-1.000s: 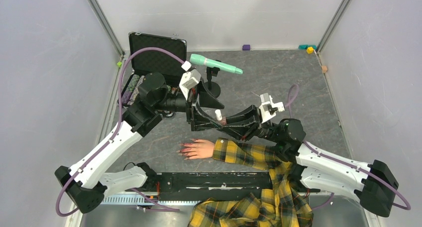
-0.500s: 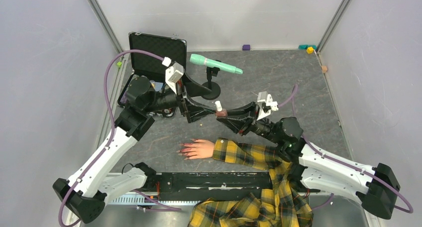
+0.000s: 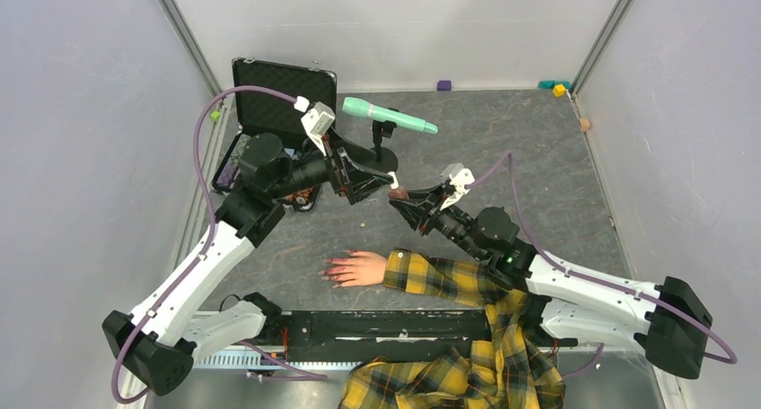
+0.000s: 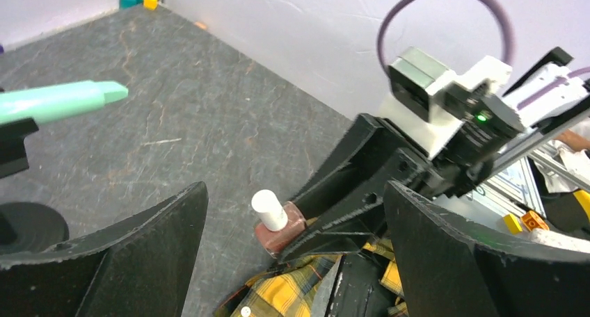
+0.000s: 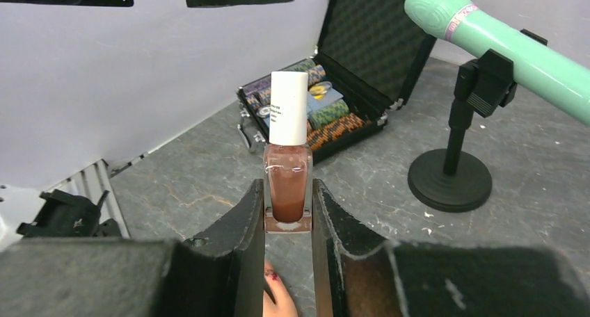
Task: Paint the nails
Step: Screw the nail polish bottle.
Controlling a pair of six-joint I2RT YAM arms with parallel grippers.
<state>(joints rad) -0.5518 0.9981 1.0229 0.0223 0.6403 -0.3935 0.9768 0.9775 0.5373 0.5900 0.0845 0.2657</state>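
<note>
Room: pale grey matte walls, metal corner posts.
Bench [image 3: 547, 158]: dark grey, stone-veined, rough-looking.
Nails [image 3: 330, 270]: small, glossy red, on pale peach mannequin hand [image 3: 361, 267] lying flat at bench's 7 o'clock, fingertips toward 9; yellow plaid sleeve [image 3: 440, 279].
Polish bottle [image 5: 287, 181]: squarish clear glass, brownish-pink fill, white cylindrical cap; cap print unreadable.
Right jaws: black, pinching bottle base, upright, mid-bench.
Left jaws: black, spread wide, 10 o'clock of bottle, clear of it.
Case [image 3: 280, 95]: black, foam-lined, open, 11 o'clock.

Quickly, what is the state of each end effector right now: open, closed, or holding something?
The left end effector is open, holding nothing.
The right end effector is closed on the polish bottle.
</note>
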